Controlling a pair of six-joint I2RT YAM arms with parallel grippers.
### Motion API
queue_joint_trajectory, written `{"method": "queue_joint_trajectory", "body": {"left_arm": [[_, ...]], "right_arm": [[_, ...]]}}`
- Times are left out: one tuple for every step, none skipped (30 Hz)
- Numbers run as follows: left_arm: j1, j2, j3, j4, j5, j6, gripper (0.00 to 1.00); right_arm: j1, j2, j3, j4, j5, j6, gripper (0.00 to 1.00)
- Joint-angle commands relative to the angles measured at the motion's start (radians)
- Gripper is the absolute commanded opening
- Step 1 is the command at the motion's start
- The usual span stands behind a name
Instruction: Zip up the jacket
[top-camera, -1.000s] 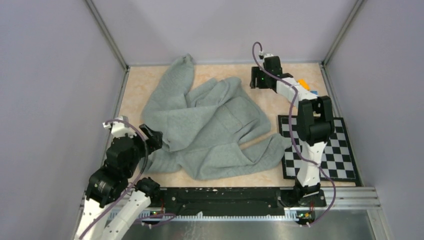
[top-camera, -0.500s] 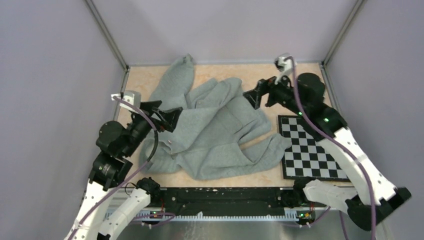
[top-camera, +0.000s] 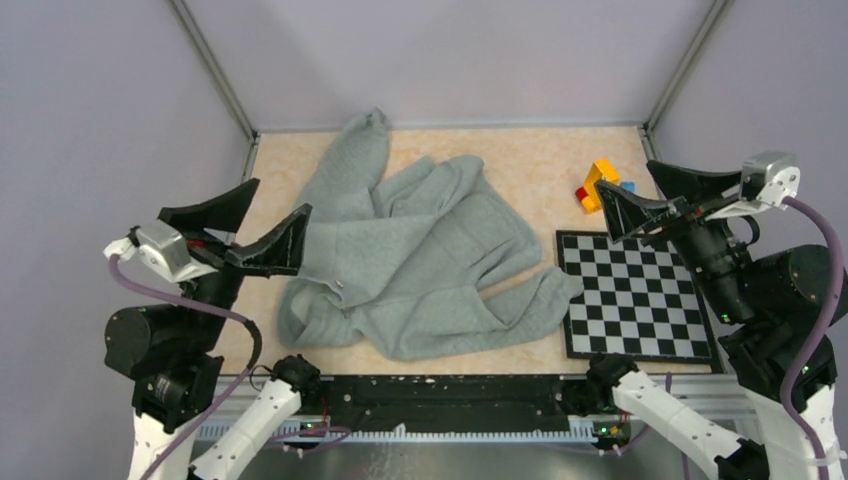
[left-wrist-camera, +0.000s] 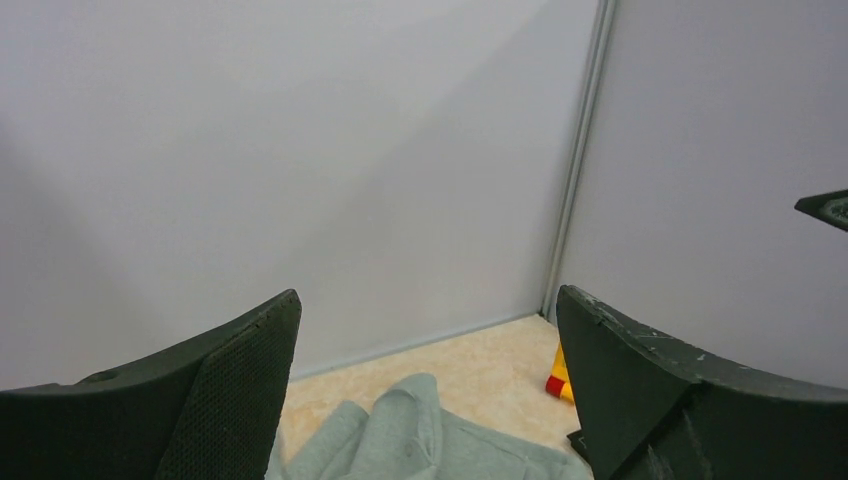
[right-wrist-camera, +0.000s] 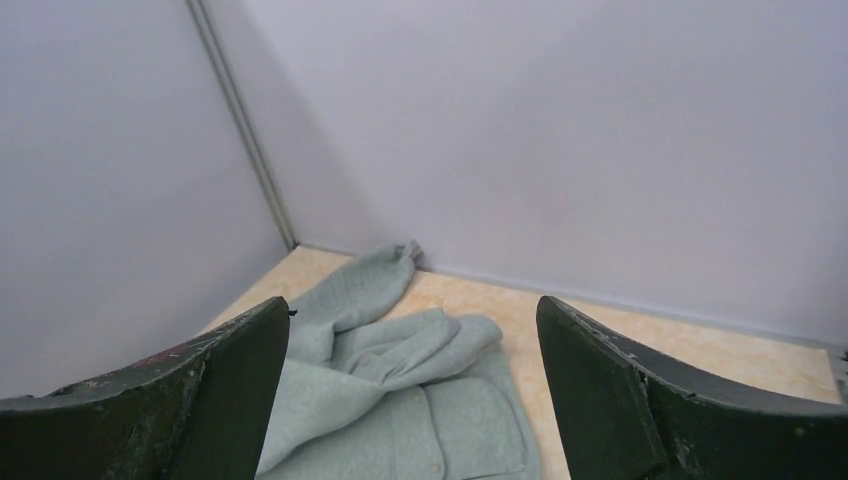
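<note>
Apparently the jacket (top-camera: 420, 260) is lying rumpled and not zipped, below and between the left gripper (top-camera: 282, 196) and the right gripper (top-camera: 624, 174), both hanging with fingers wide apart, so all the zipping is remaining.

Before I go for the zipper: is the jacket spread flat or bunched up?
Bunched: the jacket lies rumpled, its panels folded over each other.

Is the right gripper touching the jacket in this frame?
Apart. The top external view shows the open right gripper hovering at the right side, with bare tabletop between it and the jacket.
</note>
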Motion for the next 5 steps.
{"method": "queue_joint_trajectory", "body": {"left_arm": [[-0.004,-0.024,0.036,0.024,-0.054,0.006,0.99],[-0.002,-0.031,0.033,0.025,-0.066,0.001,0.99],[-0.004,-0.034,0.027,0.025,-0.073,-0.003,0.99],[-0.003,-0.037,0.024,0.026,-0.074,-0.005,0.99],[-0.004,-0.039,0.019,0.026,-0.09,-0.005,0.99]], "right_arm": [[-0.001,-0.058,-0.081,0.067,0.074,-0.044,0.91],[-0.002,-0.07,-0.097,0.071,0.088,-0.044,0.91],[-0.002,-0.074,-0.101,0.065,0.11,-0.043,0.91],[-0.001,-0.082,-0.111,0.061,0.114,-0.05,0.92],[-0.001,-0.096,-0.125,0.073,0.108,-0.055,0.92]]}}
